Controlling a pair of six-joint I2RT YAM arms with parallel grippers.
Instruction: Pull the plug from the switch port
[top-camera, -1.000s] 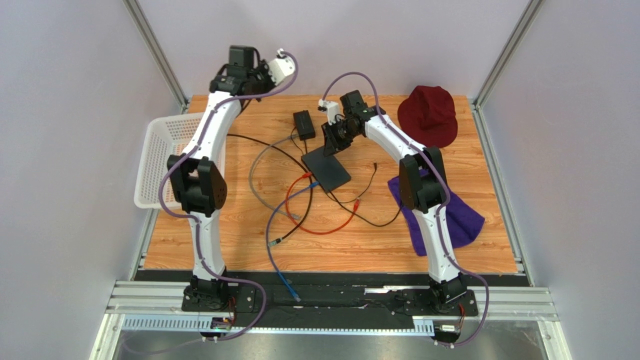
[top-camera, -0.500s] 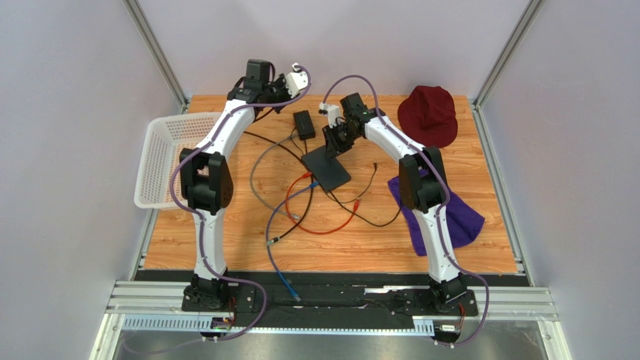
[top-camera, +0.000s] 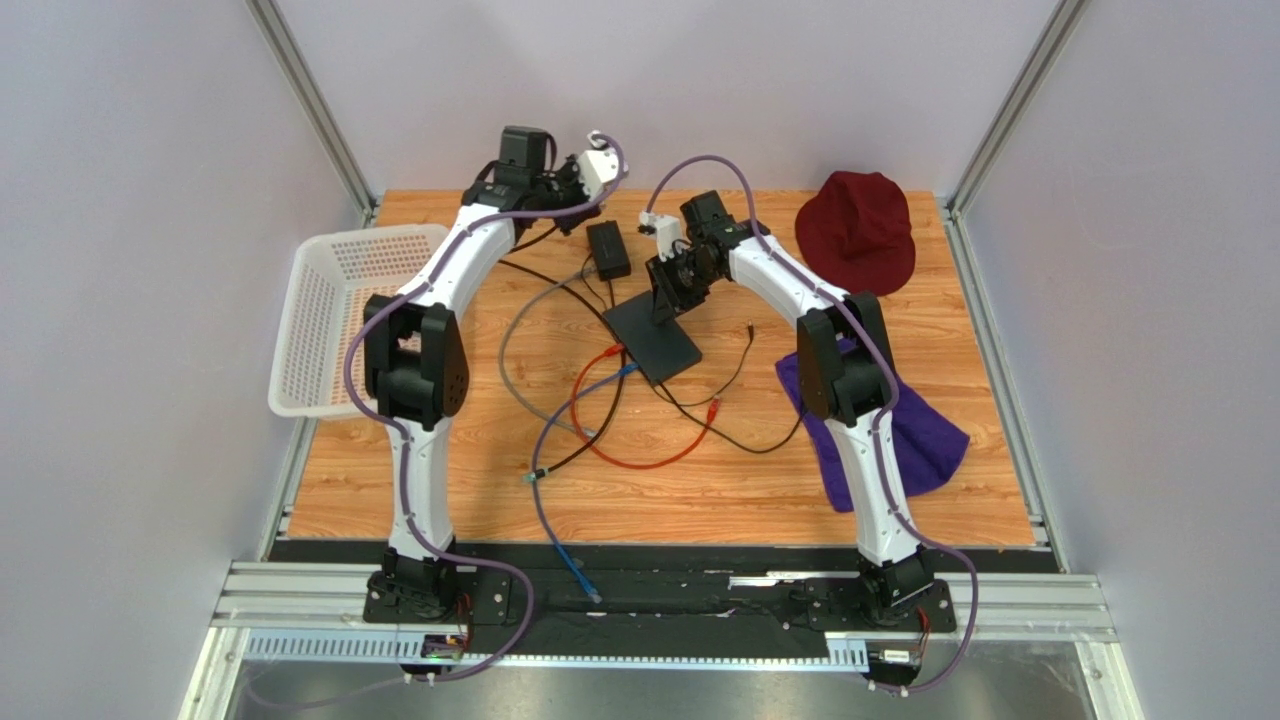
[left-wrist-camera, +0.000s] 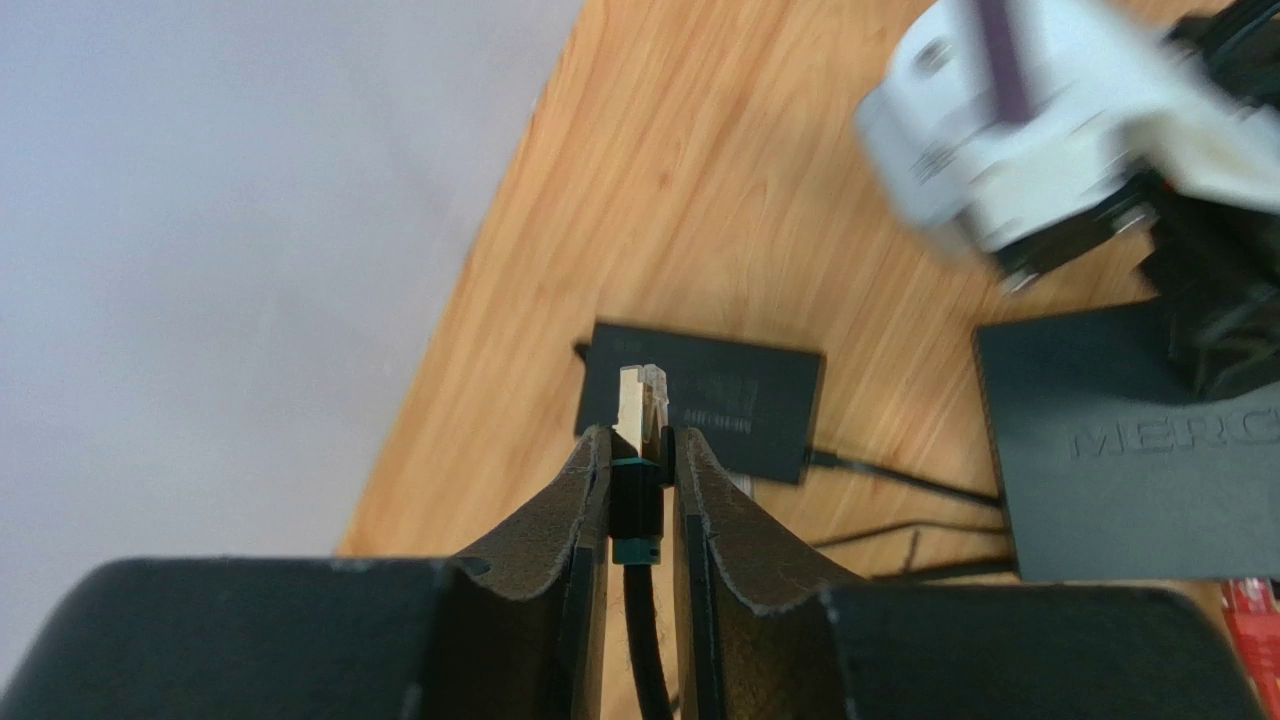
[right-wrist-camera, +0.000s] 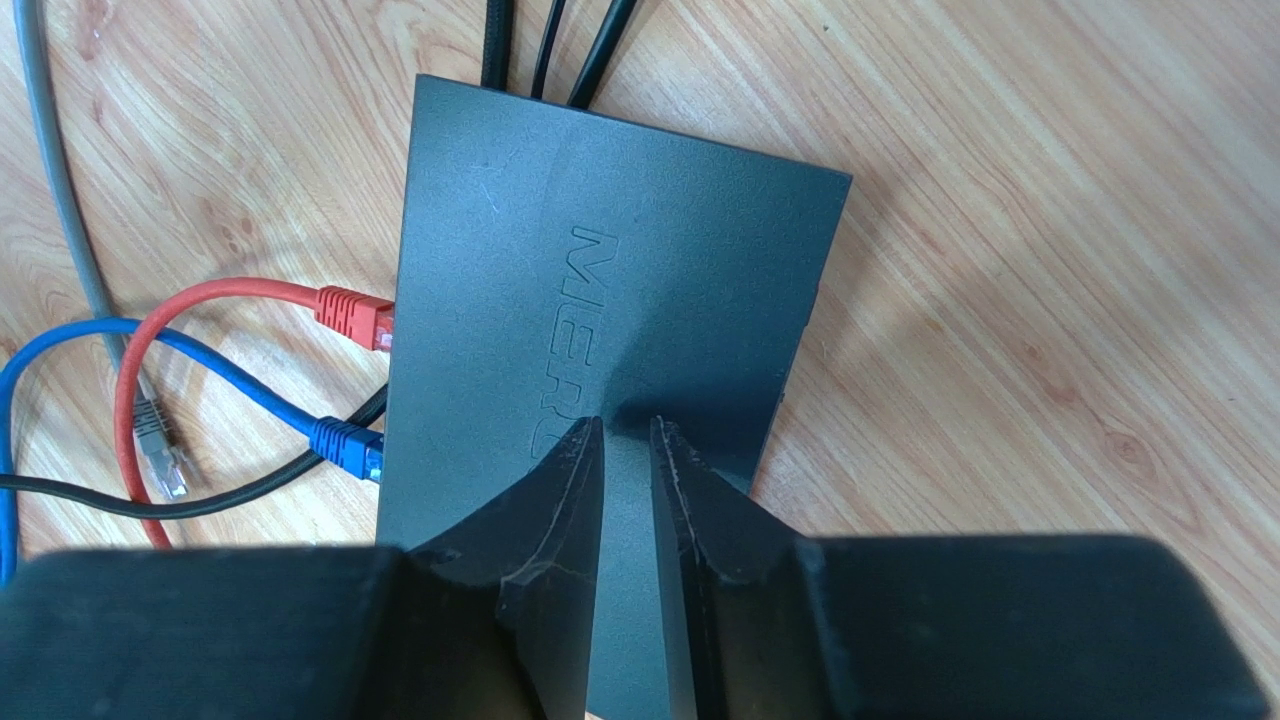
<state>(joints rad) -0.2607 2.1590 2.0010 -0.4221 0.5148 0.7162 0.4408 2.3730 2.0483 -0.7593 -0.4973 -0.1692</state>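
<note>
The left gripper (left-wrist-camera: 643, 450) hangs over the far part of the wooden tabletop (right-wrist-camera: 1022, 300). Its jaws are clenched on a clear plastic plug (left-wrist-camera: 642, 402), whose tip sticks out past the fingertips, while its thin black cable (left-wrist-camera: 643, 645) runs back between them. The plug is free in the air, above the small thick black adapter brick (left-wrist-camera: 736, 402).

The right gripper (right-wrist-camera: 627, 435) stands on the flat matte-black rectangular box (right-wrist-camera: 631, 285). Its jaws are almost closed, with only a narrow slit between them, and their tips touch the top face of the box. The switch port row (right-wrist-camera: 403, 375) is on the near-left edge of the box, where a red plug (right-wrist-camera: 353, 315) and a blue plug (right-wrist-camera: 349, 446) sit.
</note>
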